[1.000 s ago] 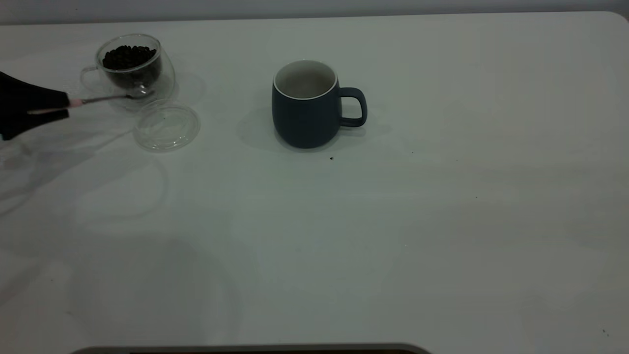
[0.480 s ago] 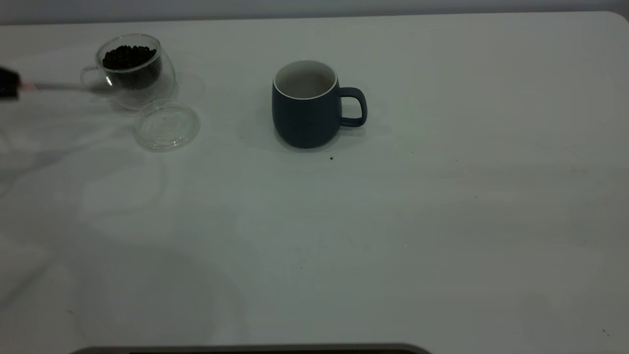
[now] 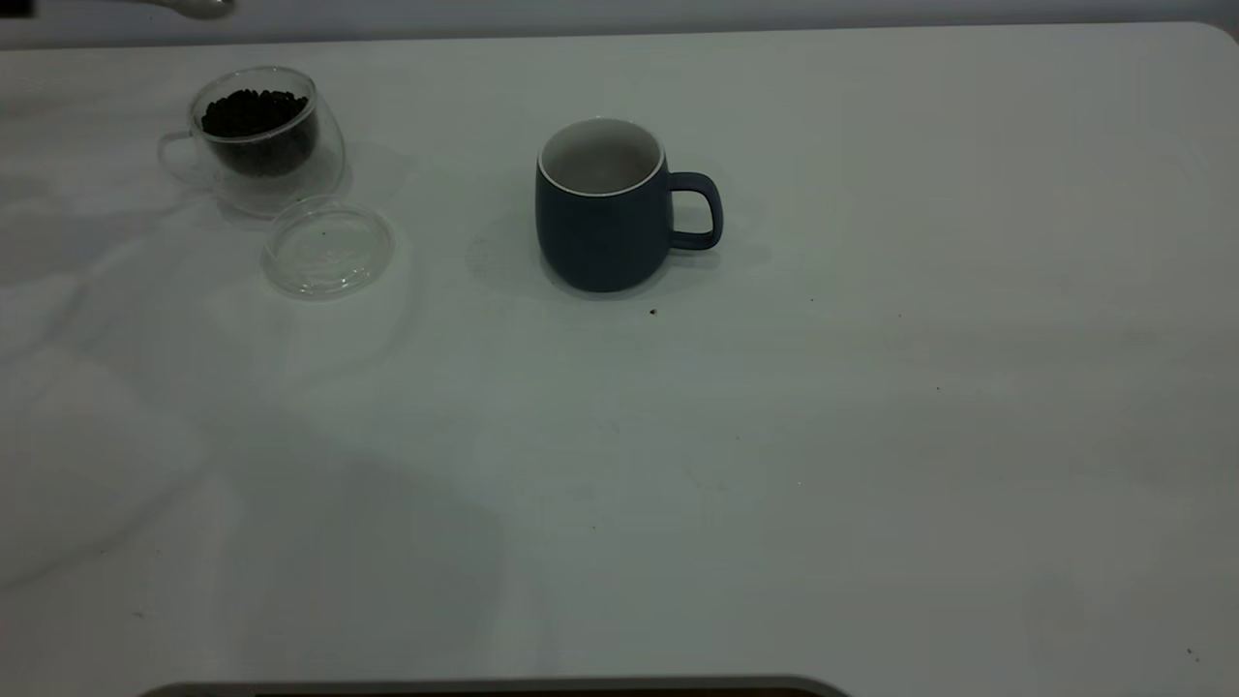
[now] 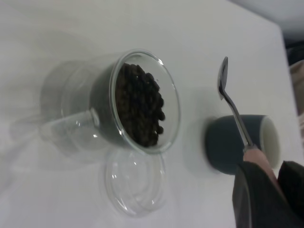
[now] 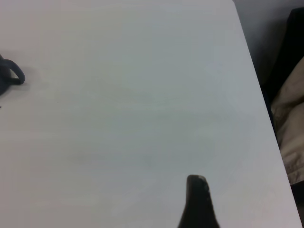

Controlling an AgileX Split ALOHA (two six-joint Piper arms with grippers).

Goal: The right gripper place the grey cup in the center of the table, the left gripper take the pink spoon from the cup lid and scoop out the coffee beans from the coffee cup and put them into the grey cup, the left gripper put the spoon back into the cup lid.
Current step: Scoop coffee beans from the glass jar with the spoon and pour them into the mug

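Your left claw (image 4: 266, 190), clamped on the spoon (image 4: 232, 107), has lifted it off the lid (image 3: 328, 247) to above the beans (image 3: 254, 111); scoop next

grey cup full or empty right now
Empty. The grey cup stands upright and only its bare white interior shows; the coffee beans are all in the coffee cup.

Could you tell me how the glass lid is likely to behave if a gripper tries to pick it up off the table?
The lid lies flat on the table, so jaws would probably struggle to get under its thin rim. Its smooth clear glass looks slippery and may skid when pushed. Being glass, it could chip if dropped.
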